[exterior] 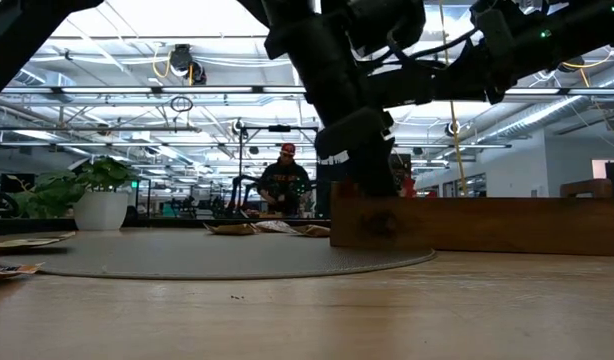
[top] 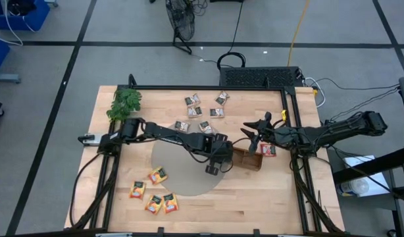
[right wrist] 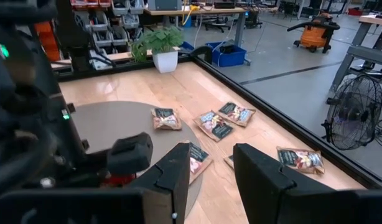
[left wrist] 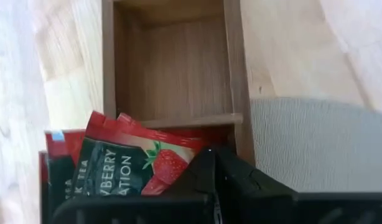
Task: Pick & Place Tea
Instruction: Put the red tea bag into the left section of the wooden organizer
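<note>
My left gripper (top: pixel 214 164) (left wrist: pixel 211 163) is shut on a red tea sachet (left wrist: pixel 132 163) with a dark printed patch, over the near end of the brown wooden tray (top: pixel 249 159) (left wrist: pixel 172 62). More red sachets (top: pixel 268 150) lie in the tray. Grey-white sachets (top: pixel 203 112) lie flat at the table's far side and orange-yellow ones (top: pixel 154 194) at the near left. My right gripper (top: pixel 254 131) (right wrist: pixel 211 177) hovers open and empty above the tray's far side. My left gripper pinches the red sachet by one edge (left wrist: pixel 181 169) between its two shut fingers, slanting steeply down from the table's left. The fingers hide the exact place of contact. The sachet stands tilted at a tray compartment beside another red sachet (left wrist: pixel 54 158).
A round grey mat (top: pixel 185 172) lies under the left gripper and the tray's end. A green leafy sprig (top: pixel 125 103) sits at the far left corner. A black frame (top: pixel 291 131) borders the table. A person (exterior: pixel 284 180) stands in the room beyond.
</note>
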